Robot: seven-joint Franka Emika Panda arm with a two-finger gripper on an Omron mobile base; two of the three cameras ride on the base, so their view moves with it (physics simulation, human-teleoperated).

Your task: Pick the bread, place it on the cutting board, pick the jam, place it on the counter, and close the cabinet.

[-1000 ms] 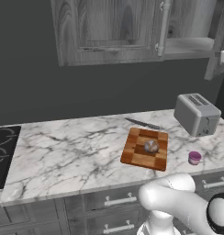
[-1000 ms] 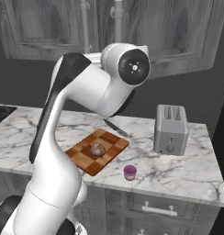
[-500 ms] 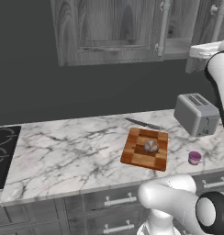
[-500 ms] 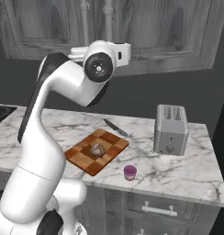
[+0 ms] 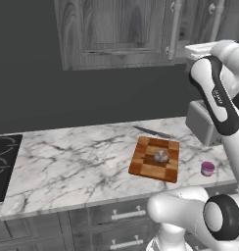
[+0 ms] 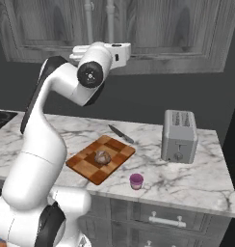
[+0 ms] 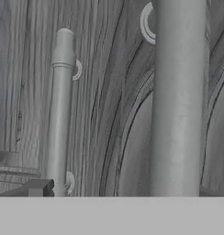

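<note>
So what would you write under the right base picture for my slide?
White robot arm reaches up to the grey cabinet; bread sits on the cutting board, jam on the counter.

This is a home kitchen. A white marble counter [image 5: 67, 162] with grey veins runs over grey drawers [image 6: 163, 219] with silver bar handles. On the counter, a checkered cutting board [image 6: 101, 158] lies left of a grey toaster [image 6: 179, 135], a knife [image 6: 121, 134] behind it. A black stovetop [image 5: 4, 164] sits at the counter's left end, and a weathered-wood cabinet [image 5: 121, 29] hangs above.
</note>
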